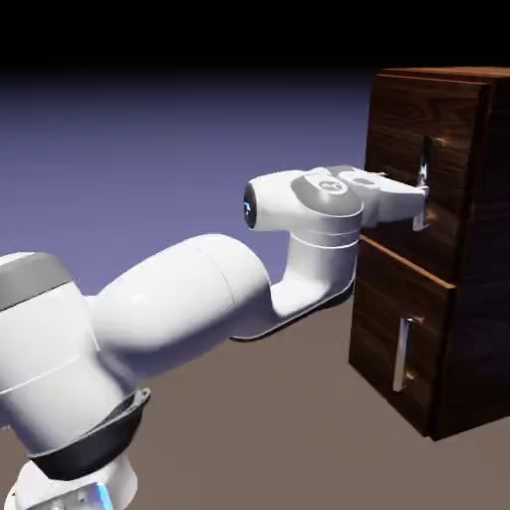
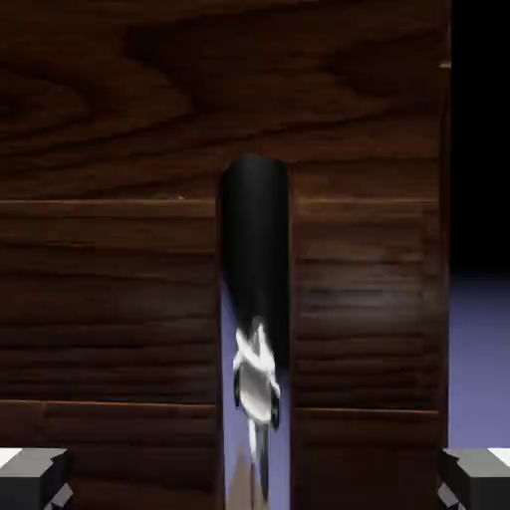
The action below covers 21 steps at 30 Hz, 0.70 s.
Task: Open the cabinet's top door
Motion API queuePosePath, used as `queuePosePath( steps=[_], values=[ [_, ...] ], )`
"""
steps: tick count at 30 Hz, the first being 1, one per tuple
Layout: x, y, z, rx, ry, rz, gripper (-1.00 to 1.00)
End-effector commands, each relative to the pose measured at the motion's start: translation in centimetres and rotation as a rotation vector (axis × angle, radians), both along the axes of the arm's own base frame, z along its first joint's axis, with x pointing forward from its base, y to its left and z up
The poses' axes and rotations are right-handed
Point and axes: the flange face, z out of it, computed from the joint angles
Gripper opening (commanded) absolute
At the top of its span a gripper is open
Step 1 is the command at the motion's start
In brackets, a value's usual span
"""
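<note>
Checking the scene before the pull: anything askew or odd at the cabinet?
Nothing stands out. The cabinet stands upright, both doors look shut and flush, and both handles hang vertical. The open claw sits at the top handle.

brown floor [image 1: 249,438], cabinet [image 1: 468,329] standing on it

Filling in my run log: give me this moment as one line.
stage: reaching | end effector: open, at top door handle, not closed on it | cabinet: both doors shut
</note>
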Motion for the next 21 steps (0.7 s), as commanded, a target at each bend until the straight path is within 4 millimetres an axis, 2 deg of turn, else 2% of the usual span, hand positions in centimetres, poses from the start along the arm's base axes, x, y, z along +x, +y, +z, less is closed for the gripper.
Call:
queuePosePath(
  steps=[1,3,4,5,6,11,21],
  values=[
    [1.1,0.1,0.0,0.0,0.0,0.0,1.0],
    [3.4,0.3,0.0,-0.001,0.0,0.0,1.0],
    [3.9,0.3,0.0,-0.001,0.0,0.0,1.0],
    [3.9,0.3,0.0,-0.001,0.0,0.0,-1.0],
    [3.9,0.3,0.0,-0.001,0.0,0.0,-1.0],
    [0.8,2.4,0.0,-0.001,0.0,-0.141,-1.0],
    [-4.3,7.5,0.0,-0.001,0.001,-0.414,-1.0]
  ],
)
